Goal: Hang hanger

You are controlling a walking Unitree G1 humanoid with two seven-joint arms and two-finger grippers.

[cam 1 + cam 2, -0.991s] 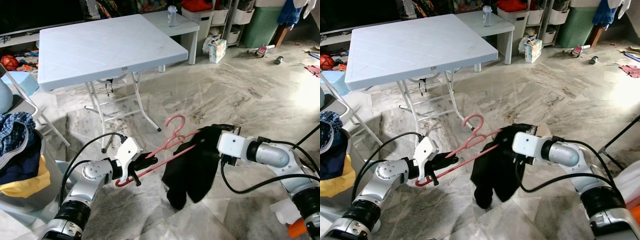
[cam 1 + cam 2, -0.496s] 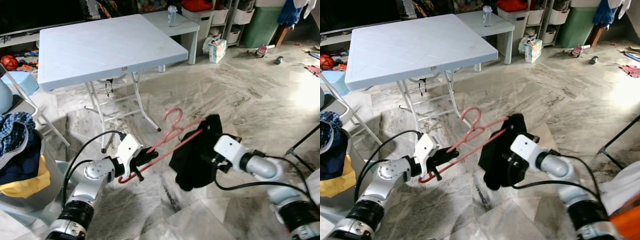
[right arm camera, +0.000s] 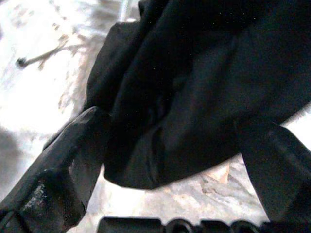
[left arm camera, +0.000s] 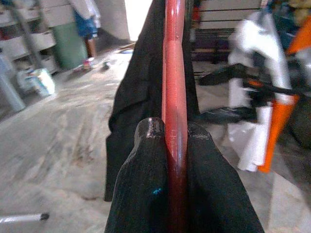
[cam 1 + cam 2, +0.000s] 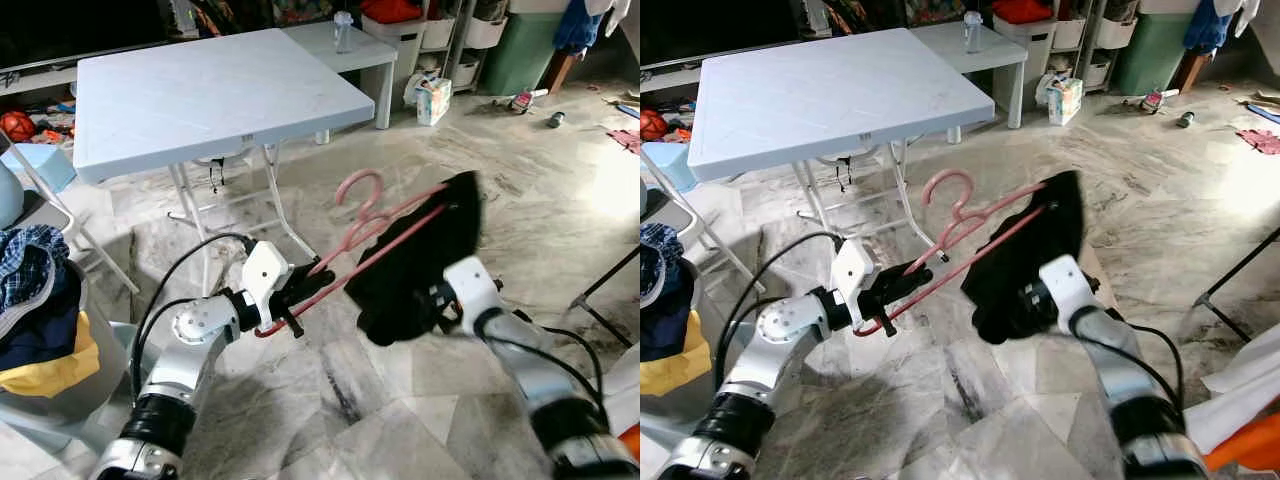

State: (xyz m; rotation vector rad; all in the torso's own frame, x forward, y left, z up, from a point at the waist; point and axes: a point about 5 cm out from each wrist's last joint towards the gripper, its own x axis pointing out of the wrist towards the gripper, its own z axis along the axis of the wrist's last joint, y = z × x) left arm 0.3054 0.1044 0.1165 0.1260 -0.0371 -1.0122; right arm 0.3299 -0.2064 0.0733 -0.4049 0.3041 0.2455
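Since a second ago, the left arm has been lifting the pink hanger [image 5: 375, 235] and the black garment [image 5: 420, 265] higher, its far end now tilting up toward the white folding desk [image 5: 200, 95]. Left claw [image 5: 290, 300] is clamping the hanger's lower end tightly between its two fingers [image 4: 150, 194], above the marble floor [image 5: 500, 170]. Right claw [image 3: 165, 160] is sitting spread apart around the bunched garment, its fingers straddling the cloth, which is draping over the hanger's raised end. Piled laundry [image 5: 35, 300] is lying at the robot's left.
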